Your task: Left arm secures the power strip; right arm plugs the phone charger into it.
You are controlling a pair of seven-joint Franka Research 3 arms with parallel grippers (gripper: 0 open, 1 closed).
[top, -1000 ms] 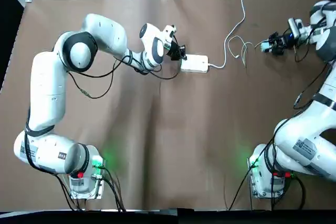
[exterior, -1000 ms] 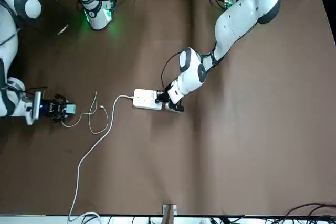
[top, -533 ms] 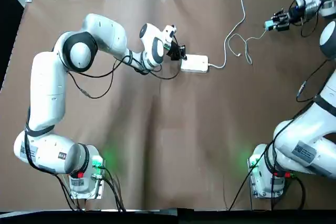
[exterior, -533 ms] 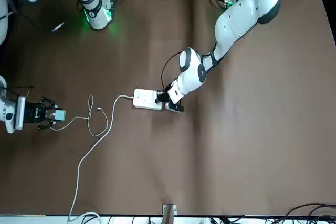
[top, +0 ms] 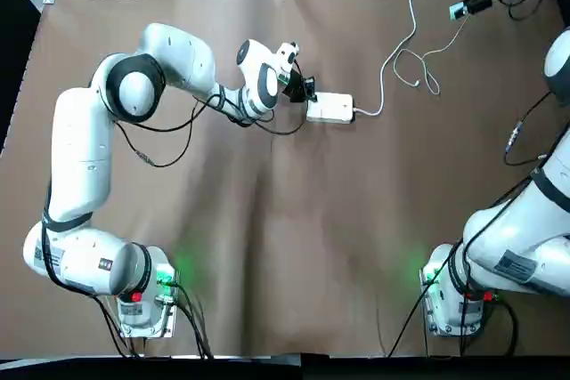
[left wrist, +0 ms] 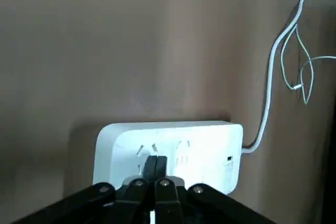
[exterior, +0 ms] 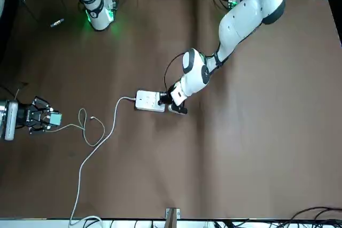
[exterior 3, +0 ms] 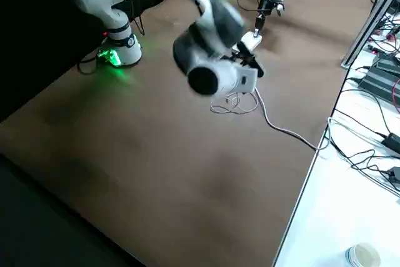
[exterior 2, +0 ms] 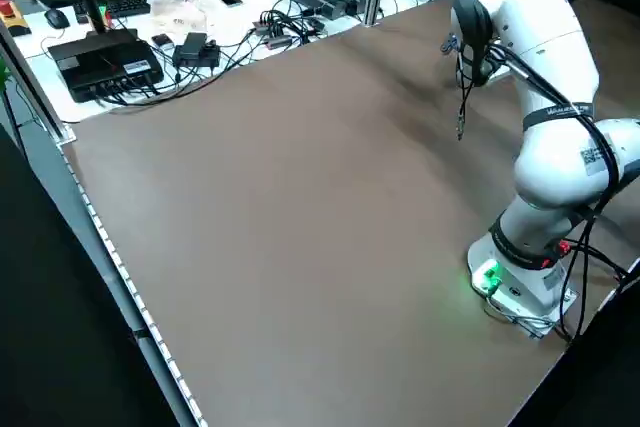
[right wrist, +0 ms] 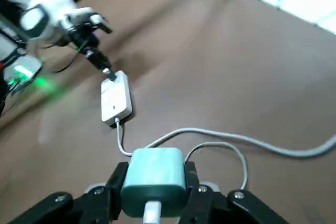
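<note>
My left hand (left wrist: 155,167) is pressing, clenched, on the power strip (left wrist: 173,150) at mid-counter (top: 294,246); my right hand (right wrist: 155,182), well apart, is gripping the charger (right wrist: 155,179). I'm lifting and turning it, still well away from the sockets, keeping the cable slack.

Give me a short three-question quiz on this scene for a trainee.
1. Multiple choice: What does the right hand hold?
A) the power strip
B) the phone charger
C) a paper cup

2. True or false: The phone charger is plugged into the power strip.

3. Fill in the blank: The left hand has its fingers ____ over the strip's face, at the end opposite its cord.

Key: 1. B; 2. False; 3. together
</note>
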